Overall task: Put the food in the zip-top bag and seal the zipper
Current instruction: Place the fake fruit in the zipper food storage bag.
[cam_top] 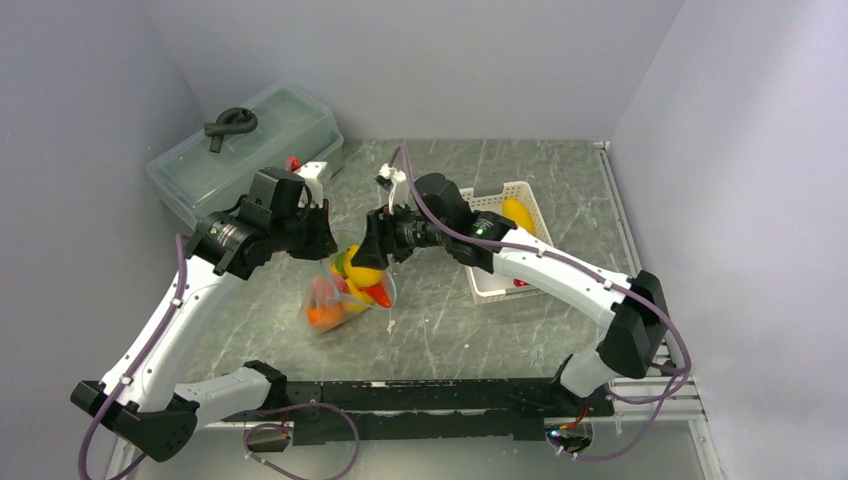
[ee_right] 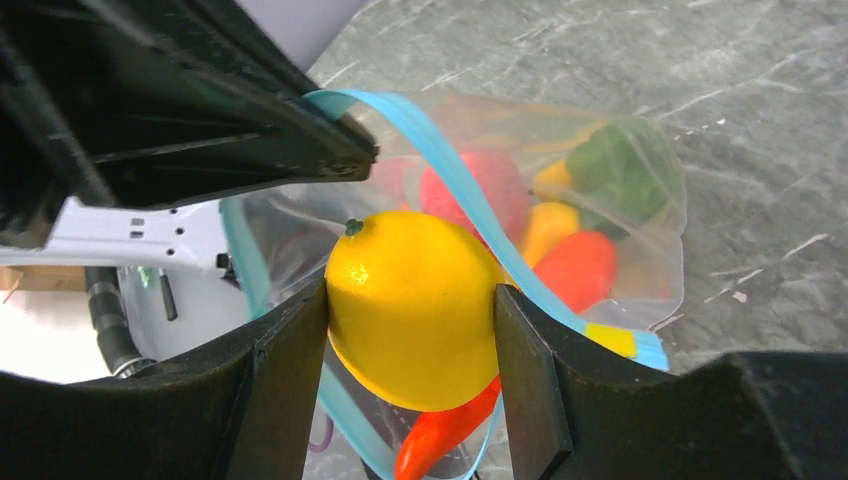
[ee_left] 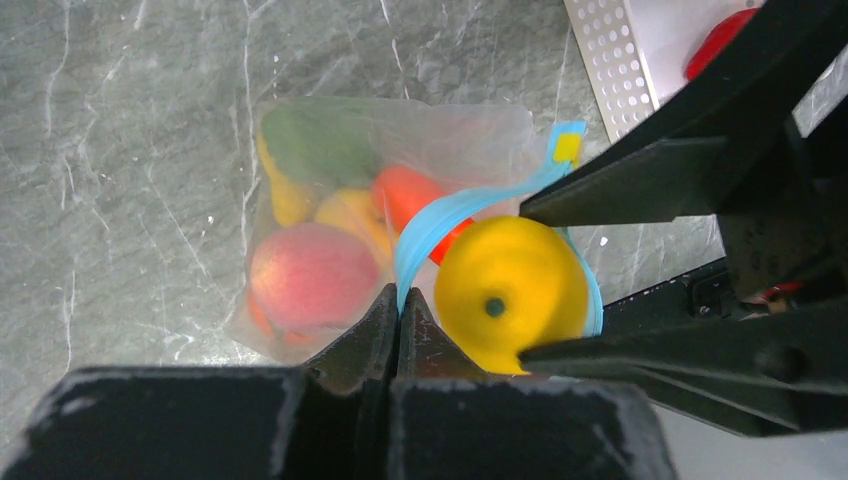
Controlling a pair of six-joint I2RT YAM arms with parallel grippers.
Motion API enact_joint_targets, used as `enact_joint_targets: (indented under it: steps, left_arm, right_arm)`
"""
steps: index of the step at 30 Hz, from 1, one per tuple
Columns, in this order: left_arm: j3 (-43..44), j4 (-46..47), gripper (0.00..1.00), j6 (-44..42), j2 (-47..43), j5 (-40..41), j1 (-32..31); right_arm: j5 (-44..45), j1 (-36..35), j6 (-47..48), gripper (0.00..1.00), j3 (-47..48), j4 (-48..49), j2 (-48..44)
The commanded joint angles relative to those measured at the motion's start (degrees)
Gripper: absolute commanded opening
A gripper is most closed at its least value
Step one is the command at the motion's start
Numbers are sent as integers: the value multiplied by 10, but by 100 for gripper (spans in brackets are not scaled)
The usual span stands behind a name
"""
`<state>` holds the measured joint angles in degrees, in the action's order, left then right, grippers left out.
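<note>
**Grey marbled table, pale walls: a lemon held in the bag's open mouth**

The grey marbled table (cam_top: pixel 450 330) sits between plain pale walls, and both your arms meet over its middle. Your left gripper (ee_left: pixel 398 300) has its fingers pressed flat together on the zipper (ee_left: pixel 440 215). They pinch one side of the teal-blue strip, so the zip-top bag (cam_top: pixel 335 300) hangs below with its mouth spread wide. From above you cannot tell whether the bag's bottom rests on the table.

Your right gripper (ee_right: pixel 410 310) clamps a yellow lemon (ee_left: pixel 510 290), one finger (ee_right: pixel 285 345) on each flank. It holds the lemon right in the mouth of the bag, with the strip running along both sides of it.

Inside the bag lie:
- a pink peach (ee_left: pixel 312 272)
- a green piece (ee_left: pixel 320 145)
- a second yellow piece (ee_left: pixel 350 215)
- a long orange-red piece (ee_right: pixel 575 270) that runs under the lemon

The zipper is unsealed.

Just to the right of the bag stands the white latticed basket (cam_top: pixel 480 290), with a yellow fruit (cam_top: pixel 518 213) and a small red piece (cam_top: pixel 520 284) in it. At the back left stands the translucent lidded box (cam_top: pixel 290 140), with a dark looped object (cam_top: pixel 230 125) lying on its lid.
</note>
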<state>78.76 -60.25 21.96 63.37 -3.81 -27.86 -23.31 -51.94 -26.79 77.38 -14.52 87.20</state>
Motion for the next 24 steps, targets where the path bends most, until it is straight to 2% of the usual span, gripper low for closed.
enact_joint_targets:
  steps: [1, 7, 13, 24]
  left_arm:
    - [19, 25, 0, 7, -3, -12, -1]
    - [17, 23, 0, 7, -3, -13, -2]
    - [16, 24, 0, 6, -1, -15, -1]
    - [16, 28, 0, -1, 7, -12, -2]
  right_arm:
    - [45, -7, 14, 51, 39, -7, 13]
    - [82, -12, 12, 64, 46, -10, 18]
    - [79, -14, 17, 75, 47, 0, 11]
    - [76, -15, 28, 77, 52, -11, -22]
